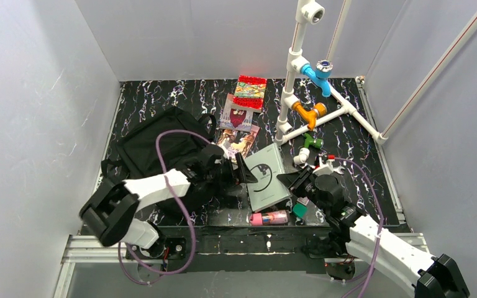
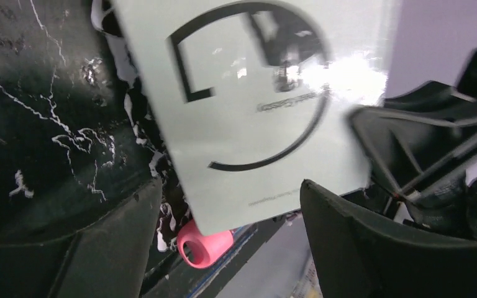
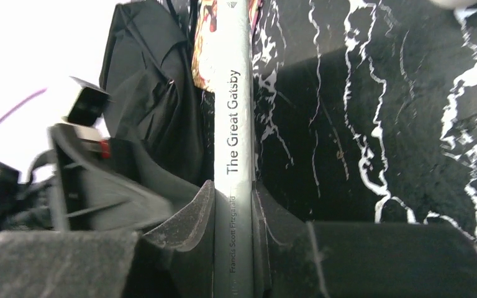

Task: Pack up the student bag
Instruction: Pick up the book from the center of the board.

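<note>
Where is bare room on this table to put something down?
Bare mat lies in the far left corner, between the student bag and the back wall, and on the right, between the white pipe frame and the mat's right edge. Crowded: centre front, around the grey book, left gripper, right gripper and pink case.

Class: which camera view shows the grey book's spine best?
The right wrist view: the grey book stands edge-on, clamped between the right fingers, and its spine title is readable. The left wrist view shows only the book's front cover, slightly blurred. The top view shows the book small, from above.
</note>
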Controlling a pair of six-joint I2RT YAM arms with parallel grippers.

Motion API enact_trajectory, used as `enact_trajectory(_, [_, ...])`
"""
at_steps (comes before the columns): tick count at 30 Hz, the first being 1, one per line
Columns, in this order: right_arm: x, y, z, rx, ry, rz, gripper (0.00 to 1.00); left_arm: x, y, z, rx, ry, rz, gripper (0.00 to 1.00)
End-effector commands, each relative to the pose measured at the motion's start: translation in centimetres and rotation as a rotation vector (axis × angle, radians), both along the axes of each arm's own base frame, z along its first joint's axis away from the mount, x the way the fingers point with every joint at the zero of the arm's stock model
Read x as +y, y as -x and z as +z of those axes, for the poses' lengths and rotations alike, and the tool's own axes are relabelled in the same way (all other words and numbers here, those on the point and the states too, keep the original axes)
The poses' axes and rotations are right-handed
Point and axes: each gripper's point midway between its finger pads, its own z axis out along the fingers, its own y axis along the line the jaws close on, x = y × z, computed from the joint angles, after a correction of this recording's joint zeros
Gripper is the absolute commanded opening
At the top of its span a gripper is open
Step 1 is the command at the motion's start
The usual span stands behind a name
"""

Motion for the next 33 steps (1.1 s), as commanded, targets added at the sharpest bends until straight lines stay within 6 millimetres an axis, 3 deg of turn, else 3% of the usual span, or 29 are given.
enact_trajectory(1, [2.6,0.8,5.8,-0.009,-0.164,0.103,0.01,3.7,-0.2,5.1,-0.226,-0.181,-0.095,0.82])
enact_trajectory(2, [2.9,0.7,6.2,-0.002,-0.168,0.109,0.01,4.5,-0.7,7.0,-0.291,-0.213,-0.091,0.84])
enact_trajectory(5, [4.1,0.4,9.2,-0.031,-0.230,0.148,0.01,8.0,-1.3,8.6,-0.328,-0.320,-0.025,0.95])
enact_trajectory(8, [5.0,0.4,12.0,-0.031,-0.332,0.179,0.01,11.3,-1.2,9.3,-0.193,-0.308,0.169,0.97])
enact_trajectory(10, [5.5,0.4,12.9,0.005,-0.453,0.202,0.01,12.3,-0.6,9.8,-0.103,-0.219,0.281,0.98])
enact_trajectory(13, [6.3,0.5,14.0,0.048,-0.618,0.238,0.01,11.4,-0.4,11.3,-0.093,0.006,0.379,0.98])
enact_trajectory(17, [7.5,0.4,15.8,0.039,-0.678,0.304,0.01,9.2,-0.7,13.3,-0.093,0.293,0.397,0.98])
enact_trajectory(25, [8.2,0.8,18.0,0.058,-0.826,0.378,0.01,8.8,-1.1,13.8,-0.128,0.301,0.373,0.98])
enact_trajectory(27, [8.4,0.9,18.2,0.055,-0.845,0.389,0.01,8.9,-1.5,14.2,-0.147,0.315,0.389,0.91])
enact_trajectory(32, [8.1,1.1,18.0,0.054,-0.907,0.399,0.01,9.2,-2.9,16.4,-0.229,0.446,0.463,0.48])
enact_trajectory(33, [8.1,1.1,18.0,0.049,-0.906,0.402,0.08,9.3,-3.2,16.7,-0.240,0.466,0.483,0.40])
